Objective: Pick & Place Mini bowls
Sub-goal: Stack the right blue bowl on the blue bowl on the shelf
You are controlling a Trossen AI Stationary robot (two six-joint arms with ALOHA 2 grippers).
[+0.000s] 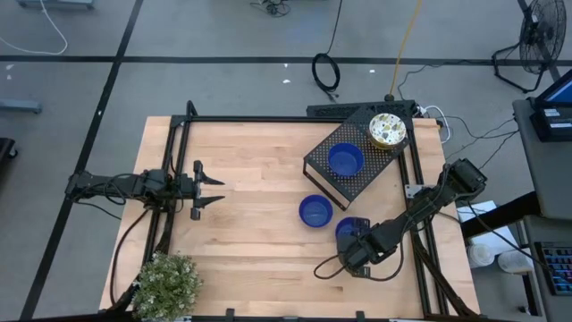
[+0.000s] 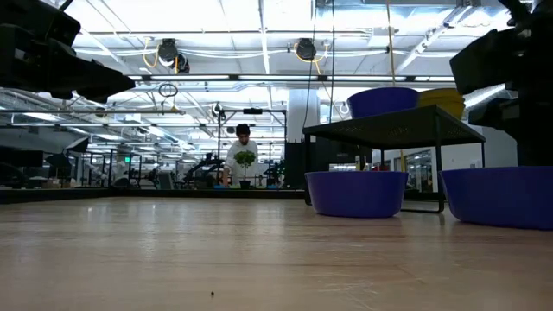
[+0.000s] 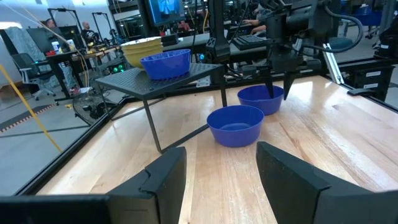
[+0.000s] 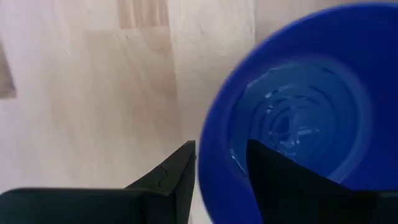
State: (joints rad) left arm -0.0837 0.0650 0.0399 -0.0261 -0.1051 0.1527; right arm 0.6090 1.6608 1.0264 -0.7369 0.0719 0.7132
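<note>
Three cobalt blue mini bowls show. One stands on the black perforated box (image 1: 353,170), upright (image 1: 345,159). One rests on the table (image 1: 315,211). One rests on the table at the right (image 1: 350,227), under my right gripper. Cream speckled bowls (image 1: 387,130) sit stacked on the box's far corner. My right gripper (image 4: 221,177) is open and points down. One finger (image 4: 280,183) is inside that bowl's rim (image 4: 214,155) and one finger (image 4: 177,177) is outside. I see no contact. My left gripper (image 1: 213,190) is open and empty at the table's left.
A potted plant (image 1: 165,282) stands at the near left corner. The black frame rails (image 1: 268,119) run along the table's edges. Bare wood (image 1: 250,224) lies between the two arms. A person (image 2: 243,155) stands far behind the table.
</note>
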